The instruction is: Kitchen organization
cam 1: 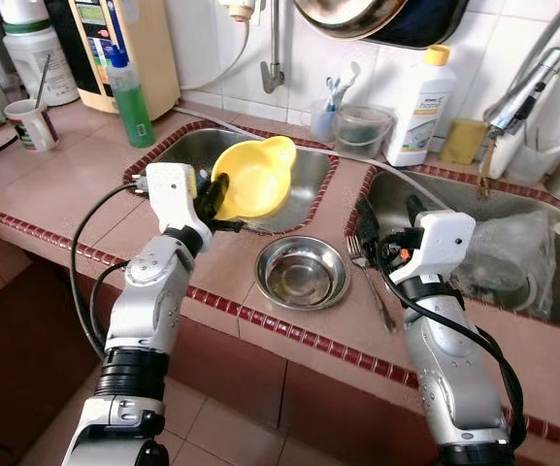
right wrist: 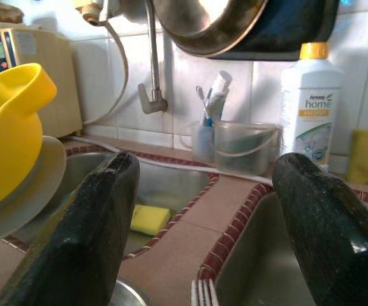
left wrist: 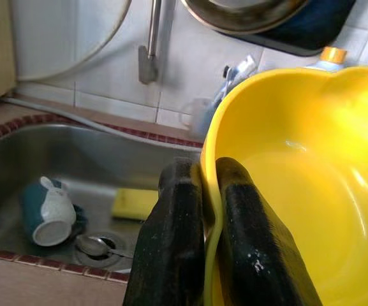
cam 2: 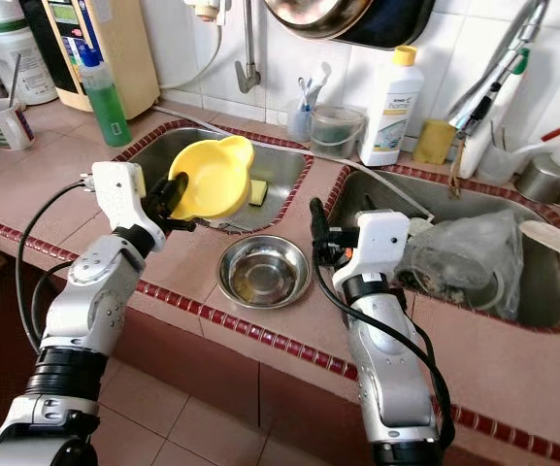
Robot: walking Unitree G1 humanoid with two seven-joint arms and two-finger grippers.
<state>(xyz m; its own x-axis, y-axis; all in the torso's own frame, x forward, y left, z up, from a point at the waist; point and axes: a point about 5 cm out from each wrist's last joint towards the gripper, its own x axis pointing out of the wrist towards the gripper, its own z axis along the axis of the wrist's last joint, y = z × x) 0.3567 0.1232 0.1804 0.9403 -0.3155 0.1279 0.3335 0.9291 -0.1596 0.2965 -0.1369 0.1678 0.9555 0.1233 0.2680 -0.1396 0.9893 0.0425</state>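
The left gripper (cam 1: pixel 214 199), at centre left of the frame, pinches the rim of a yellow bowl (cam 1: pixel 253 178), holding it tilted over the near edge of the left sink (cam 1: pixel 187 146). The right gripper (cam 1: pixel 367 233), fingers spread wide and empty, hovers at centre right above the tiled desk (cam 1: pixel 85 189). A steel bowl (cam 1: pixel 302 272) sits on the desk between the arms. A white bottle (cam 1: pixel 421 105) stands at the upper right.

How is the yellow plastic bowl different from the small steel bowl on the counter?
The yellow plastic bowl is held tilted above the left sink by the left gripper; the small steel bowl rests upright on the counter. The yellow one looks larger and matte, the steel one shiny. Both look empty.
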